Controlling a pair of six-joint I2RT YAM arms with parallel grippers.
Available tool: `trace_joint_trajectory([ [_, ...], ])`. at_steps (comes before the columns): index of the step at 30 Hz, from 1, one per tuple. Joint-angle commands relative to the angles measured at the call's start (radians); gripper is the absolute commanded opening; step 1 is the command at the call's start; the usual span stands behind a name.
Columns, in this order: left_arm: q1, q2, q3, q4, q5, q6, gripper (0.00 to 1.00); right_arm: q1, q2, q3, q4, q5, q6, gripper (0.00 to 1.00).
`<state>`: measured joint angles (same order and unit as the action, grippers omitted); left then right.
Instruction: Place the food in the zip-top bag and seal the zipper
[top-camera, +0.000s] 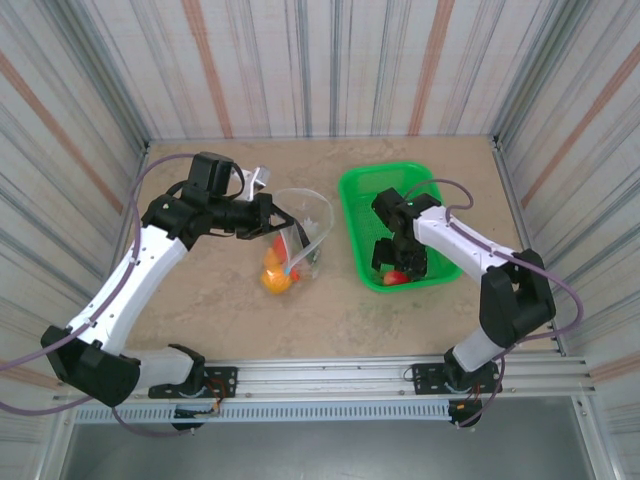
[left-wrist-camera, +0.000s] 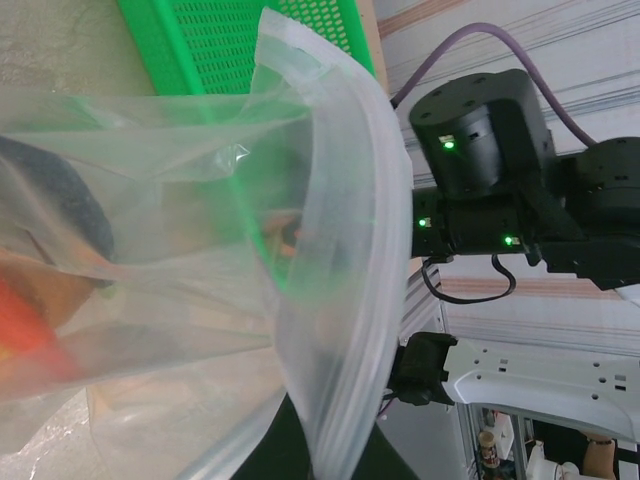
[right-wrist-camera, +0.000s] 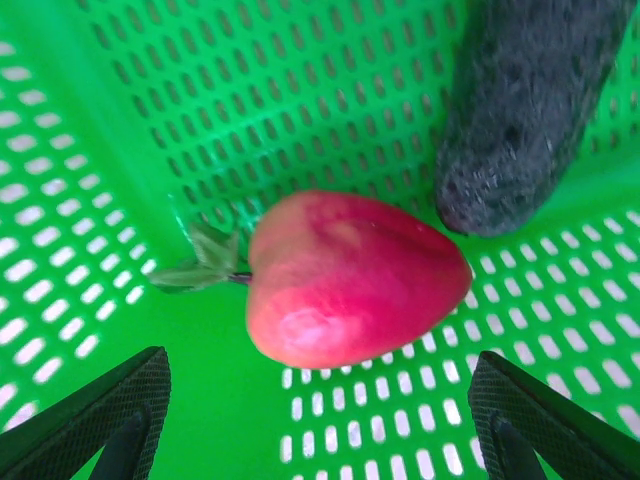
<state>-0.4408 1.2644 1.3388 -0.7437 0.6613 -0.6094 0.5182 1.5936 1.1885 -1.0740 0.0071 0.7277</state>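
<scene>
Right gripper (right-wrist-camera: 315, 368) wide above fruit (right-wrist-camera: 350, 275), left gripper (top-camera: 272, 222) clamping bag (left-wrist-camera: 335, 200), beige table (top-camera: 200, 295), striped walls (top-camera: 330, 60)

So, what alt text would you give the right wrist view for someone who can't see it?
A red fruit with a green leaf lies on the floor of a green mesh basket, ahead of the open pincer, whose black fingertips do not touch it. A dark, rough-skinned vegetable lies beside it.
</scene>
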Motion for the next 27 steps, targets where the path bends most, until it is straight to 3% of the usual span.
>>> trace_joint_trajectory([
  [1,-0.006,-0.011,-0.01,0.016,0.016,-0.007,0.0,0.026,0.057,0.042,-0.086,0.002,0.097,0.81],
  [6,-0.007,-0.008,-0.004,0.02,0.016,-0.011,0.0,0.025,0.109,0.036,-0.032,-0.039,0.104,0.8],
  [14,-0.008,0.018,0.028,0.024,0.04,-0.027,0.0,-0.005,0.268,0.071,0.083,0.031,0.043,0.76],
  [27,-0.009,0.019,0.021,0.02,0.027,-0.021,0.0,-0.056,0.292,0.059,0.198,0.083,-0.002,0.56],
])
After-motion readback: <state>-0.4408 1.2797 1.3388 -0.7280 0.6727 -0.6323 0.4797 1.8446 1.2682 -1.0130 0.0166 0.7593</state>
